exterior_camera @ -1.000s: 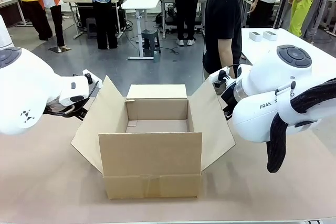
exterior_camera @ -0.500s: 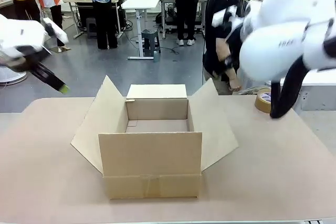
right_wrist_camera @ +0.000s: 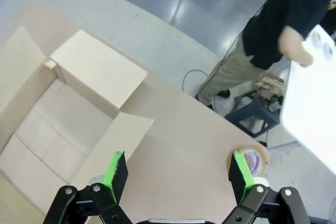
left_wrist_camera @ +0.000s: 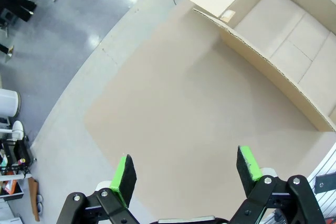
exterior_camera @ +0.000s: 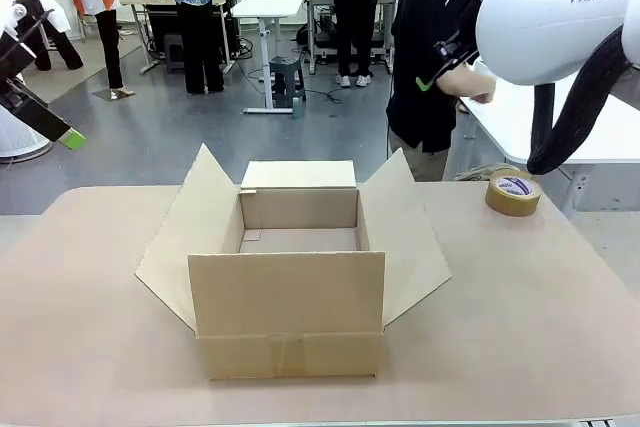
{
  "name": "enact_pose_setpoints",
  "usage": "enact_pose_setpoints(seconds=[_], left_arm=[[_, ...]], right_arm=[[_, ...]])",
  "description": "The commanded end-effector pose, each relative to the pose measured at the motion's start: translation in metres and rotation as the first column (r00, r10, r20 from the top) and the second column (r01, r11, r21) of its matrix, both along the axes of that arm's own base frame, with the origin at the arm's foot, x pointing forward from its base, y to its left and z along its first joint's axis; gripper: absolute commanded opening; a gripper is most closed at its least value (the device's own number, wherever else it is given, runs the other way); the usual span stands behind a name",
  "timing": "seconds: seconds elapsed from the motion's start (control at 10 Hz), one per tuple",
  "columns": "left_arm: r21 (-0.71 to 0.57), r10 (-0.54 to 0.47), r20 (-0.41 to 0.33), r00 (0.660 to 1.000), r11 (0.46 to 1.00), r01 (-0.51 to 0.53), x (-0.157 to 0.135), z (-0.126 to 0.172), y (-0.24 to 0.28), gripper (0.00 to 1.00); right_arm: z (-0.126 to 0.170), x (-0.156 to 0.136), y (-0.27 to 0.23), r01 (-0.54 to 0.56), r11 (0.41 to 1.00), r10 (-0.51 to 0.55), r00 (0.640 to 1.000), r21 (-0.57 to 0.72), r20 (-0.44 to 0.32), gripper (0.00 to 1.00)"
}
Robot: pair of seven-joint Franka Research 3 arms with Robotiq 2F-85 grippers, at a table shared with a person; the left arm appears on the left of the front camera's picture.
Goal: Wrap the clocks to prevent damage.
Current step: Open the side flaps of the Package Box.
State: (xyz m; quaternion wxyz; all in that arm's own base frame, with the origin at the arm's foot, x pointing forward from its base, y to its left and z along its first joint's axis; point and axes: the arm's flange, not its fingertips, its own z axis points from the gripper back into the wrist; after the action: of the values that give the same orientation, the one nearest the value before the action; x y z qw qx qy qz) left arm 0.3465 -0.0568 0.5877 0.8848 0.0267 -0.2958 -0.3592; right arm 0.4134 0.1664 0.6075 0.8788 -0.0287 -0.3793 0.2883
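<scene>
Over the table (exterior_camera: 80, 347), left hand (left_wrist_camera: 186, 169) and right hand (right_wrist_camera: 176, 174) hover high, jaws apart, empty.

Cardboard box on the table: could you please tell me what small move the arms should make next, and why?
Probably wait, with the left tool and right tool high and open. The cardboard box stands empty with flaps spread, a tape roll lies beside it, and the person faces a white side table, so nothing is offered to wrap yet.
</scene>
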Motion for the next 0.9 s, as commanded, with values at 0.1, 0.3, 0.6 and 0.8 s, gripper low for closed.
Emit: enact_pose_setpoints(seconds=[0.1, 0.3, 0.6, 0.8], left_arm=[[-0.006, 0.013, 0.006, 1.000, 1.000, -0.013, 0.0059, -0.0050, -0.0016, 1.00], [-0.006, 0.013, 0.006, 1.000, 1.000, -0.013, 0.0059, -0.0050, -0.0016, 1.00], [-0.006, 0.013, 0.006, 1.000, 1.000, -0.013, 0.0059, -0.0050, -0.0016, 1.00], [-0.006, 0.013, 0.006, 1.000, 1.000, -0.013, 0.0059, -0.0050, -0.0016, 1.00]], right_arm=[[-0.0098, 0.0014, 0.0002, -0.013, 1.000, 0.013, 1.000, 0.013, 0.005, 1.00], [-0.0098, 0.0014, 0.0002, -0.013, 1.000, 0.013, 1.000, 0.013, 0.005, 1.00], [-0.0098, 0.0014, 0.0002, -0.013, 1.000, 0.013, 1.000, 0.013, 0.005, 1.00], [-0.0098, 0.0014, 0.0002, -0.013, 1.000, 0.013, 1.000, 0.013, 0.005, 1.00]])
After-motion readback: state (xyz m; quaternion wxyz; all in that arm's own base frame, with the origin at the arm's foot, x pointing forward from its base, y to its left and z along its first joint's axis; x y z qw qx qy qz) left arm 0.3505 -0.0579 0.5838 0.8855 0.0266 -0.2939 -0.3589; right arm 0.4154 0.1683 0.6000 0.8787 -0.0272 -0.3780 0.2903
